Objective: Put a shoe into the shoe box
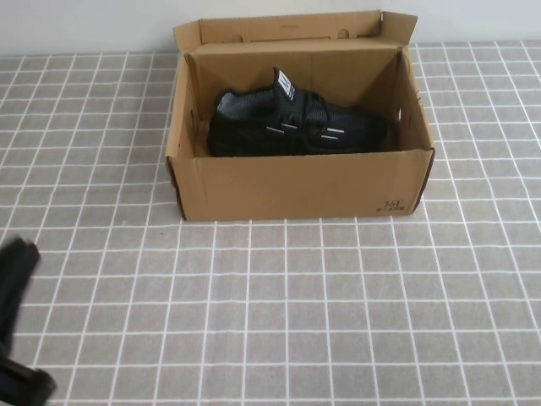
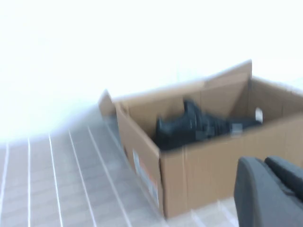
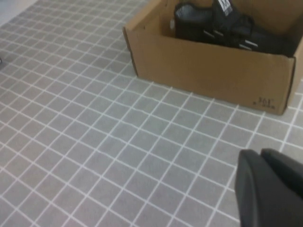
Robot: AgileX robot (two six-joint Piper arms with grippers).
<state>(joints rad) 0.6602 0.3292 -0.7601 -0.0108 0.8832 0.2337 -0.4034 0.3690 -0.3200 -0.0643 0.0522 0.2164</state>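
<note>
The black shoe (image 1: 292,125) lies on its sole inside the open brown shoe box (image 1: 296,184), toe to the right, white tongue label up. It also shows in the left wrist view (image 2: 199,126) and the right wrist view (image 3: 227,28), inside the box (image 2: 189,175) (image 3: 208,66). My left gripper (image 1: 19,254) is raised over the table's near left, well away from the box, shut and empty (image 2: 265,163). My right gripper (image 3: 261,153) is out of the high view, shut and empty, over the tiles in front of the box.
The table is covered with a grey cloth with a white grid (image 1: 296,313). The box's back flap (image 1: 287,27) stands up near the white wall. Bare cloth lies left, right and in front of the box.
</note>
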